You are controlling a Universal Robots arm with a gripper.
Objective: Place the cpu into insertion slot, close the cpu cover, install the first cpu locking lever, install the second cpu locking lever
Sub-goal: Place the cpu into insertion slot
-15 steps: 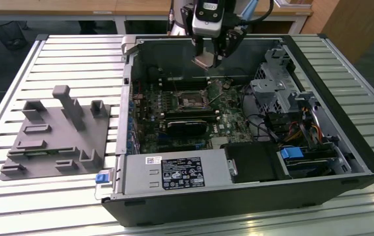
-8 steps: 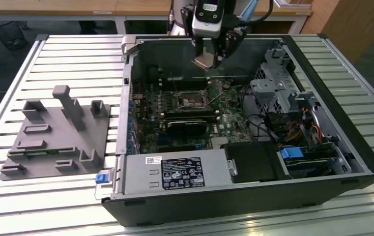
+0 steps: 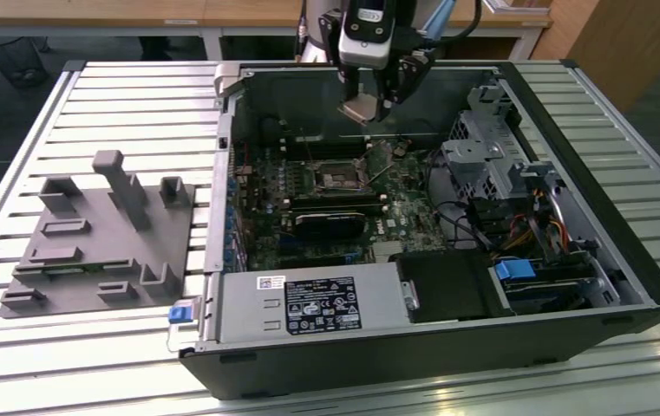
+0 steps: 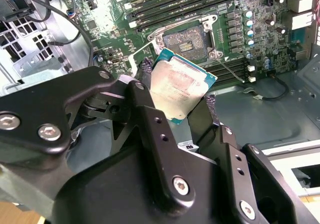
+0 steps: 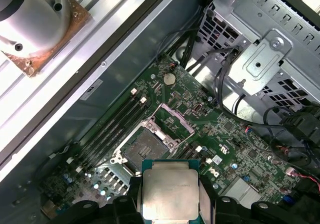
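Observation:
My gripper (image 3: 364, 104) hangs over the far side of the open computer case, shut on the cpu (image 3: 361, 109). In both wrist views the cpu (image 4: 181, 89) (image 5: 170, 191) is a pale silver square chip clamped at its edges between the black fingers (image 4: 145, 84), tilted and held clear above the board. The insertion slot (image 3: 339, 179) (image 4: 189, 42) (image 5: 145, 150) lies bare on the green motherboard, below and nearer than the chip. The cpu cover (image 5: 173, 118) stands swung open at one side of the slot. The thin metal locking levers stand raised, sticking out away from the slot.
A grey power supply (image 3: 306, 303) fills the case's near side, and a black block (image 3: 330, 221) sits just in front of the slot. A metal drive cage (image 3: 492, 156) and cables (image 3: 515, 234) stand at the exterior view's right. A grey parts fixture (image 3: 98, 234) rests at its left.

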